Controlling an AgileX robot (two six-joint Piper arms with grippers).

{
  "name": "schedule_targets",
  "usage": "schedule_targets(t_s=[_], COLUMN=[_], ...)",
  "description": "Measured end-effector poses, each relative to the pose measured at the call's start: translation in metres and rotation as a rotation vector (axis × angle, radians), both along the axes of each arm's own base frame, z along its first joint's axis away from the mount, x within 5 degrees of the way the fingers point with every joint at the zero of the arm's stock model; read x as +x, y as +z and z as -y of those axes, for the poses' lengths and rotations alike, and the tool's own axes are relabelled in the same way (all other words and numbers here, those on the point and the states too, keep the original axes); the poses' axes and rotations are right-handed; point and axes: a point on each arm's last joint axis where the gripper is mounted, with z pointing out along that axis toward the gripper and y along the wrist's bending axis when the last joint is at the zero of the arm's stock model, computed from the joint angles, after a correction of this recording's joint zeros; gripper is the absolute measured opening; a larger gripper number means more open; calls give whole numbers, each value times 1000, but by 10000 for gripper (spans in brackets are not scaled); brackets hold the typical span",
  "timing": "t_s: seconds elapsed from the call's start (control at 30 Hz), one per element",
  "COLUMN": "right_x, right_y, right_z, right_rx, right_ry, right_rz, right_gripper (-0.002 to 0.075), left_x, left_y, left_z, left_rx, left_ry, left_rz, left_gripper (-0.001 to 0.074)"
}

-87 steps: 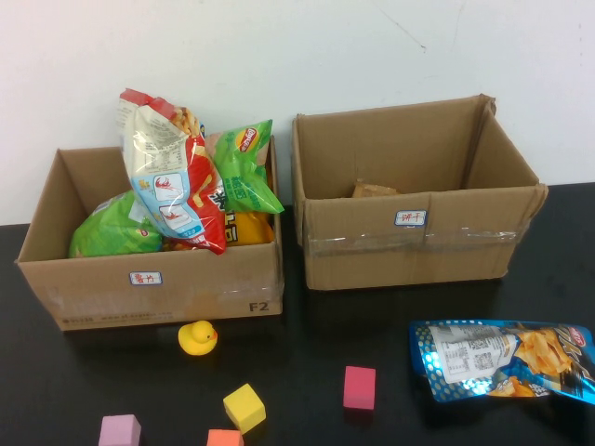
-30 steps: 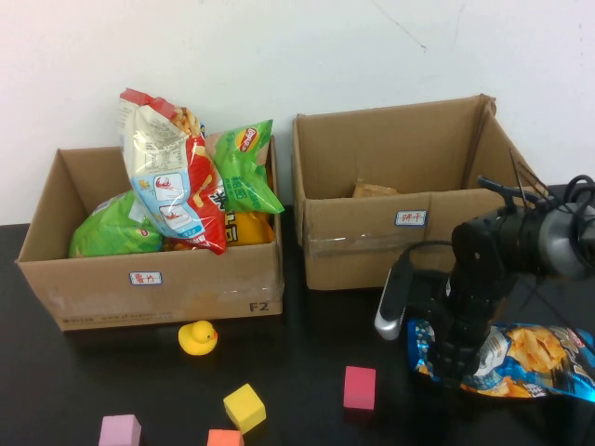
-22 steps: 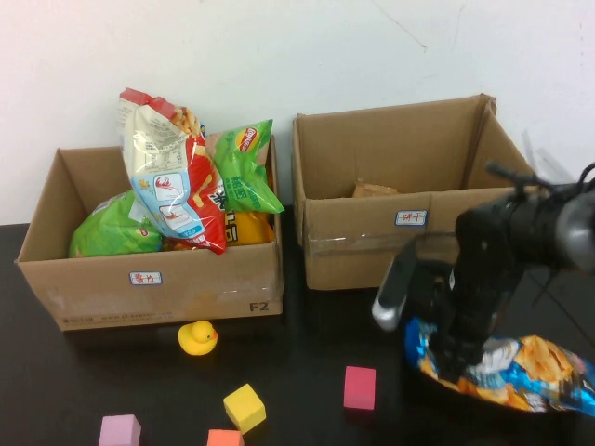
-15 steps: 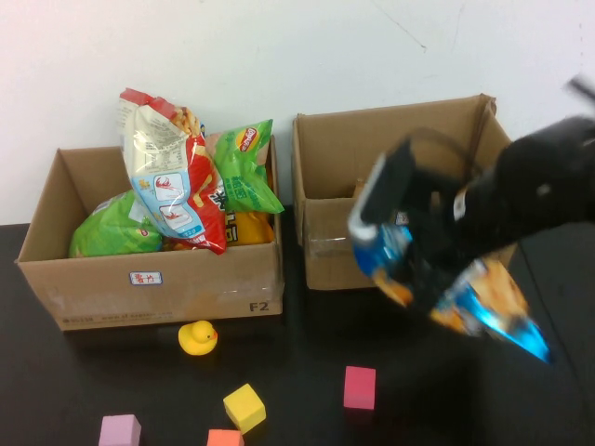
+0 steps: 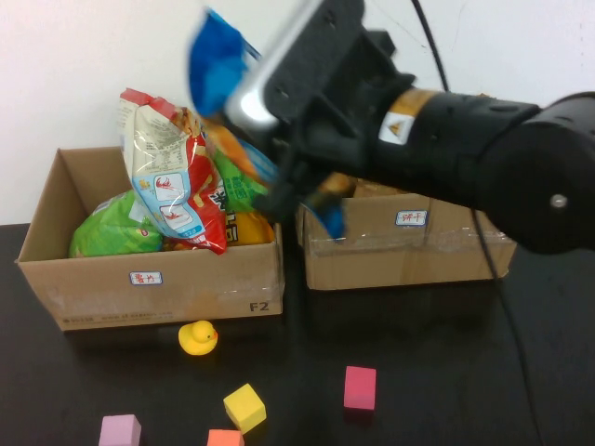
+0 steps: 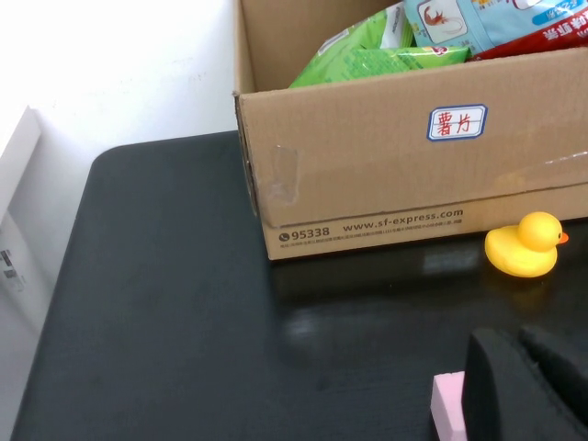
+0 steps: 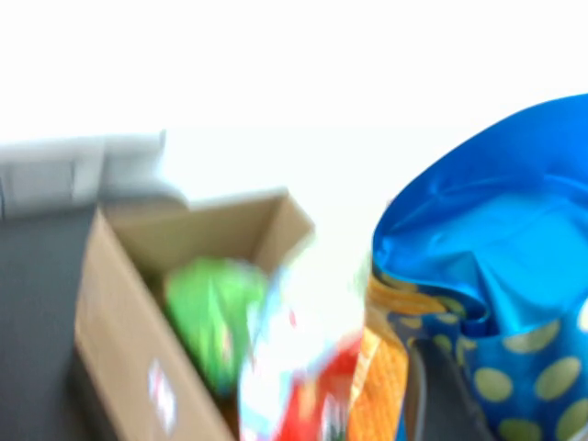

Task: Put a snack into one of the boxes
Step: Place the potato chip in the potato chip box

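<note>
Snack bag (image 5: pixel 216 70): blue, with orange; in the right wrist view, blue foil with yellow-green dots. Right gripper (image 5: pixel 296 149): black, raised over the left box (image 5: pixel 153 279), a yellow label on the arm. Left gripper (image 6: pixel 528 386): black, held well above the black table (image 5: pixel 446 372). Boxes: brown cardboard, white labels. Duck (image 5: pixel 197 337): yellow, orange beak. Cubes: one yellow (image 5: pixel 244 407), one magenta (image 5: pixel 360 386).
</note>
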Motion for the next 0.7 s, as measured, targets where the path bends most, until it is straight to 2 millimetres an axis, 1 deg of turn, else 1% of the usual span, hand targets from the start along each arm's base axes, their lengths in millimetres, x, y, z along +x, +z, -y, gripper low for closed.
schedule_targets(t_s=[0.13, 0.23, 0.3, 0.43, 0.53, 0.6, 0.7], right_x=[-4, -2, 4, 20, 29, 32, 34], right_y=[16, 23, 22, 15, 10, 2, -4], right_z=[-20, -34, -44, -64, -81, -95, -115], right_rx=[103, 181, 233, 309, 240, 182, 129], right_ry=[23, 23, 11, -11, 33, 105, 242], right_rz=[82, 107, 82, -36, -56, -67, -8], right_gripper=[281, 281, 281, 280, 280, 280, 272], left_x=[0, 0, 0, 0, 0, 0, 0], left_y=[0, 0, 0, 0, 0, 0, 0], left_z=[0, 0, 0, 0, 0, 0, 0], left_rx=[0, 0, 0, 0, 0, 0, 0], left_ry=[0, 0, 0, 0, 0, 0, 0], left_rz=[0, 0, 0, 0, 0, 0, 0], left_gripper=[-2, -1, -1, -1, -1, -2, -1])
